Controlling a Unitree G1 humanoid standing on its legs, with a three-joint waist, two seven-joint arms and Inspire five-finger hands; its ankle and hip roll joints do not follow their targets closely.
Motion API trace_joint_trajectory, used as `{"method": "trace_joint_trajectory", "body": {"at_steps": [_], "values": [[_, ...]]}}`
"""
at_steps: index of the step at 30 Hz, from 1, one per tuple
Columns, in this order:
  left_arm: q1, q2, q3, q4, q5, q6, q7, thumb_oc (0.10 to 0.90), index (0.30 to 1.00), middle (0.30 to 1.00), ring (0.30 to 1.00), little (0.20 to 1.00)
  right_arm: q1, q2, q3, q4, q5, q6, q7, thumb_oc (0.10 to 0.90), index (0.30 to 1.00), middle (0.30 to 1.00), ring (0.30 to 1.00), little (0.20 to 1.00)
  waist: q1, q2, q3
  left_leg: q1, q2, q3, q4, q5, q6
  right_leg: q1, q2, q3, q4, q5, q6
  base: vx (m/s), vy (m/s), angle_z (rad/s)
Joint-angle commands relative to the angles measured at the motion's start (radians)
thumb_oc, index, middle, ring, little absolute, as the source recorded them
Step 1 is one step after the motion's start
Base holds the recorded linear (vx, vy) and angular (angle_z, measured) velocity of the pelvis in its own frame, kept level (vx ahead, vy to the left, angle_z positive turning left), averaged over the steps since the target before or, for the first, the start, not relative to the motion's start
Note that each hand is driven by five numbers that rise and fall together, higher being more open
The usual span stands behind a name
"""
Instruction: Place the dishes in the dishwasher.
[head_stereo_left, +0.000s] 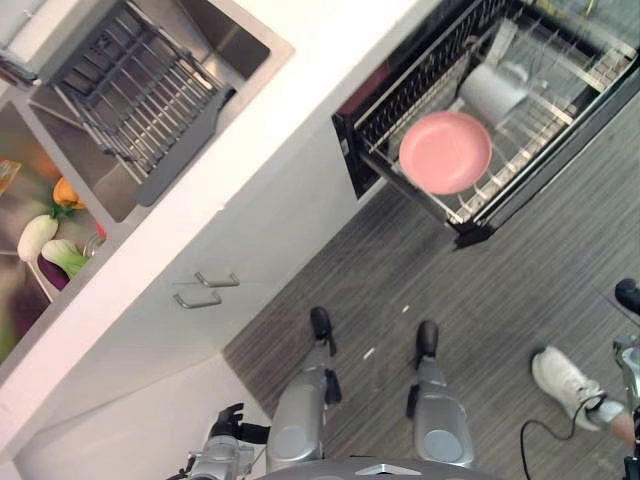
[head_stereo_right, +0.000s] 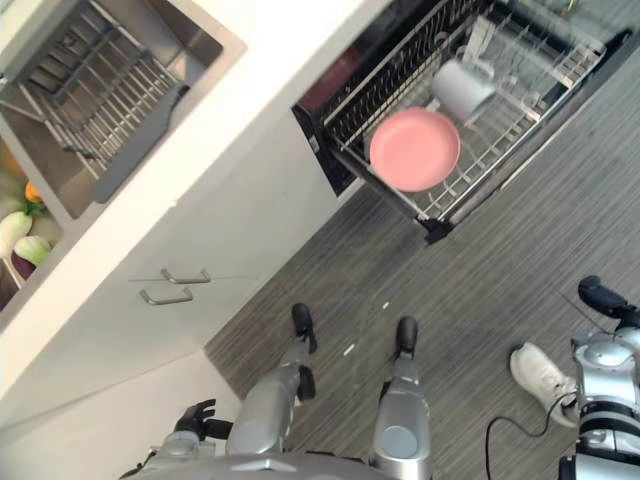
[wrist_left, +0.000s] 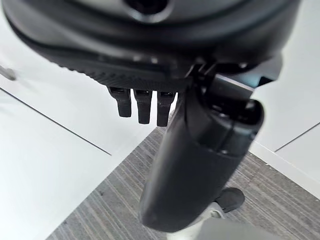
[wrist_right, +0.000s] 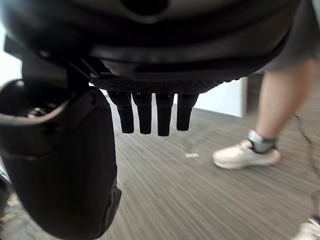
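In the pulled-out dishwasher rack (head_stereo_left: 560, 150), up at the far right, a pink plate (head_stereo_left: 445, 152) lies nearly flat on the wire grid, and a grey mug (head_stereo_left: 492, 92) is tipped on its side just behind it, very close to the plate's rim, maybe touching it, can't quite tell. The rack sticks out over the grey striped floor (head_stereo_left: 470, 290) from the dark dishwasher opening under the white countertop (head_stereo_left: 290, 90).

Over on the left the sink (head_stereo_left: 215, 40) is sunk into the counter, with a grey dish rack (head_stereo_left: 140, 95) sitting in it at an angle. Next to that, at the far left edge, some vegetables (head_stereo_left: 50, 245) are piled up, white, green, orange and a purple one. Below the counter there's a white cabinet front with two metal handles (head_stereo_left: 205, 290), one just above the other.

Both hands are down low and holding nothing. The left hand (head_stereo_left: 228, 420) hangs at the bottom left near the white cabinet, fingers (wrist_left: 144, 105) relaxed and pointing down, slightly apart. The right hand (head_stereo_right: 600, 296) is out at the right edge, its fingers (wrist_right: 150, 112) straight-ish in a row, nothing between them and the thumb.

A person's white sneaker (head_stereo_left: 565, 385) is on the floor at the lower right, near that right arm, and the right wrist view shows the bare leg and grey ankle sock too.
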Motion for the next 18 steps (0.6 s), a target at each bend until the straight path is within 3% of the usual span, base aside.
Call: {"method": "trace_joint_trajectory", "body": {"at_steps": [1,3,9,18], "values": [[0.004,0.03,-0.025,0.092,-0.004,0.014,0.009,0.8,0.9,0.9,0.9,0.9,-0.102,-0.083,-0.025,-0.118,0.019,-0.085,-0.019,0.4,0.3,0.3,0.3,0.3,0.038,-0.038,-0.012,0.061,0.074,-0.048,0.007,-0.021,-0.107,-0.082,-0.079,0.032,0.107,-0.029,0.083,-0.04,0.015,-0.21],[0.016,0.022,-0.056,0.084,-0.003,0.008,0.001,0.8,0.9,0.9,0.9,0.9,-0.206,-0.082,0.059,-0.136,-0.001,-0.105,-0.006,0.4,0.3,0.3,0.3,0.3,0.055,-0.025,0.021,0.036,0.067,-0.039,0.009,-0.015,-0.108,-0.109,-0.082,0.034,0.108,-0.014,0.086,-0.07,0.011,-0.09],[0.017,0.02,-0.081,0.065,-0.025,-0.008,0.01,0.8,0.9,0.9,0.9,0.9,-0.4,-0.102,0.221,-0.147,-0.045,-0.108,0.01,0.4,0.3,0.3,0.3,0.3,0.083,-0.009,0.034,0.04,0.046,-0.054,0.011,-0.019,-0.112,-0.083,-0.107,0.01,0.12,-0.023,0.088,-0.01,0.005,0.02],[0.002,0.038,-0.12,0.014,-0.073,-0.04,0.018,0.8,0.9,0.9,0.9,0.9,-0.597,-0.187,0.339,-0.07,-0.098,-0.082,0.014,0.4,0.3,0.3,0.3,0.3,0.156,0.006,0.009,0.045,0.01,-0.135,0.012,-0.021,-0.108,0.001,-0.163,-0.095,0.149,-0.045,0.096,0.0,-0.013,0.43]]}}
